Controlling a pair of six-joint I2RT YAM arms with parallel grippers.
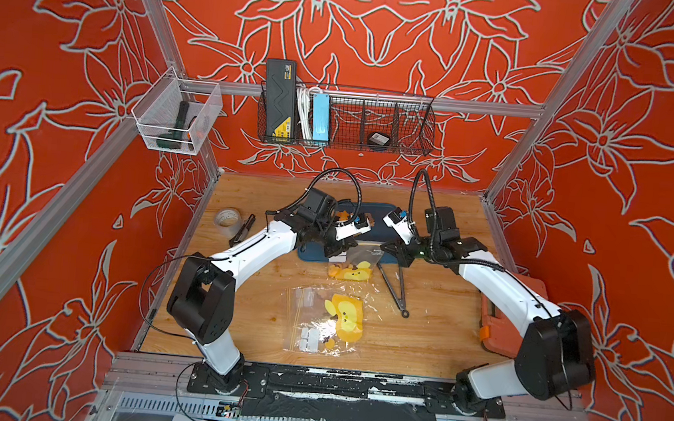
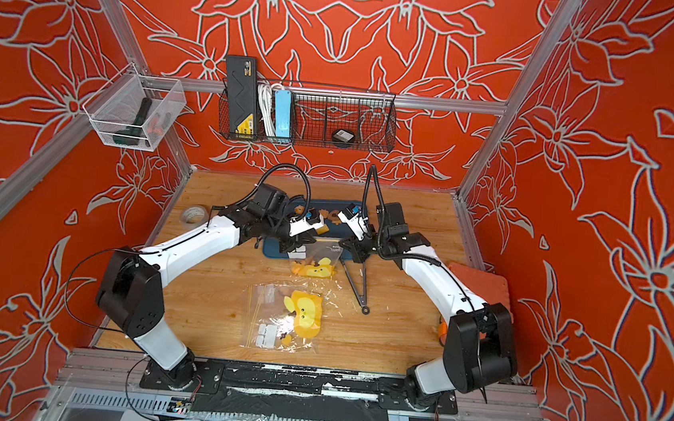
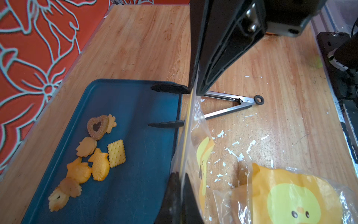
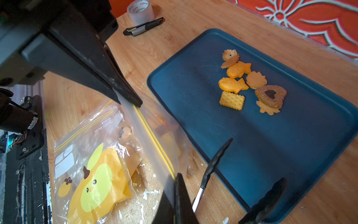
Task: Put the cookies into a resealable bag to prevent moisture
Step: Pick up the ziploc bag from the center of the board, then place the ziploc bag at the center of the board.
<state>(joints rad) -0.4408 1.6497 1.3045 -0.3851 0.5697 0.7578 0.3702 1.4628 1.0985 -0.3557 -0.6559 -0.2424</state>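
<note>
Nearest, a flat clear chick-print bag (image 1: 320, 316) lies on the wooden surface (image 1: 420, 339). Beyond, left gripper (image 4: 133, 101) and right gripper (image 3: 194, 92) hold their jaws clamped on the yellow zip edge of a second clear resealable bag (image 4: 155, 131). Small orange, yellow and brown cookies (image 3: 96, 155) sit on the dark blue tray (image 3: 139, 120).

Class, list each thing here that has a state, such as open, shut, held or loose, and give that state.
left gripper, shut on the zip edge of the held bag.
right gripper, shut on the same edge's other end.
held bag, stretched between both grippers, zip edge up.
cookies, loose on the tray, unbagged.
tongs, open, lying unheld, tips on the tray.
spare bag, flat on the table, untouched.
</note>
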